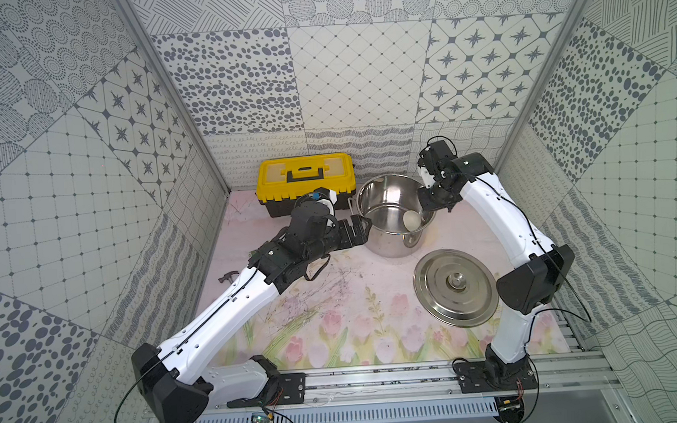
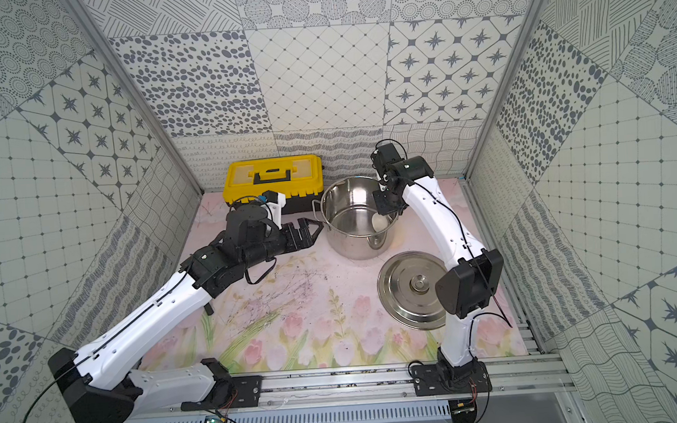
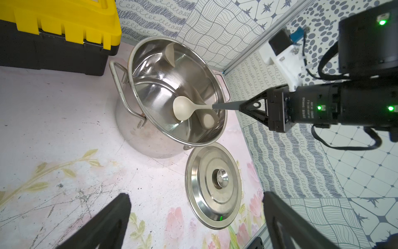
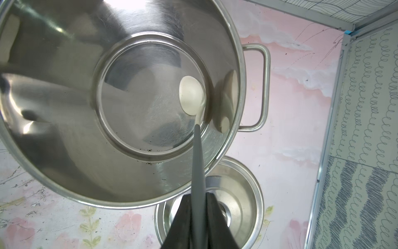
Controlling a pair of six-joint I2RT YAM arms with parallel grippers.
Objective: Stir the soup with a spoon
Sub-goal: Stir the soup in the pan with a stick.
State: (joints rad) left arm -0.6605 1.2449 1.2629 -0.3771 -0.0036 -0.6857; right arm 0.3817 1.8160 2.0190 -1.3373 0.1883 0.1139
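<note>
While the spoon (image 4: 191, 96) is clamped by its slim grey handle between the closed jaws of the right gripper (image 4: 199, 197), the stirring step itself is judged to be in hand. The cream-white bowl is held low inside the stainless-steel stockpot (image 1: 384, 189), off centre and close to the wall on the side nearest the flat steel lid (image 1: 433, 279), which lies on the desk (image 1: 335, 309) just beside the pot. No soup is seen; only a bare, shiny pot floor with a few dark specks is shown. Whether the bowl is actually pressed against that floor or is held slightly above it cannot be told from the reflections. The left gripper (image 2: 316, 230) is spread wide with nothing between its jaws and is placed just beside the pot's loop handle on the side facing the yellow toolbox (image 1: 304, 178). For the next move, a circular sweep of the bowl around the pot floor is called for, with the handle tilted so that the rim is cleared. The grip should be firm enough that the thin handle is not twisted. The pot, being light and empty, may need to be steadied at its handle by the left gripper so that it is not pushed along the desk.
</note>
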